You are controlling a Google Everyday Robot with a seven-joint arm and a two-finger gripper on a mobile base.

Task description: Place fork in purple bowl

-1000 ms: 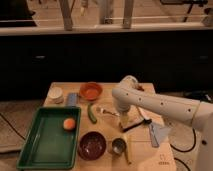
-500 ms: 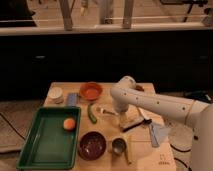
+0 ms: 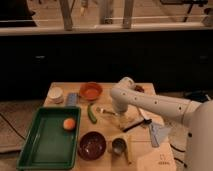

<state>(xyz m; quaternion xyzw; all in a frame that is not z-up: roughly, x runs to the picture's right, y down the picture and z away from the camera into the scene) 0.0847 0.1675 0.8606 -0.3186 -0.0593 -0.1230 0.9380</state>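
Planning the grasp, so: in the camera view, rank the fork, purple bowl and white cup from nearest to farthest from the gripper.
The gripper hangs over the middle of the table.
1. Fork: right beside the gripper, mid-table.
2. Purple bowl: at the front edge, nearer the camera.
3. White cup: at the far back corner, past the orange bowl.

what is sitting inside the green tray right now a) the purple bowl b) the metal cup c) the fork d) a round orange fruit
d: only a round orange fruit lies in the green tray; the fork is out on the table beside the gripper, which is right of the tray.
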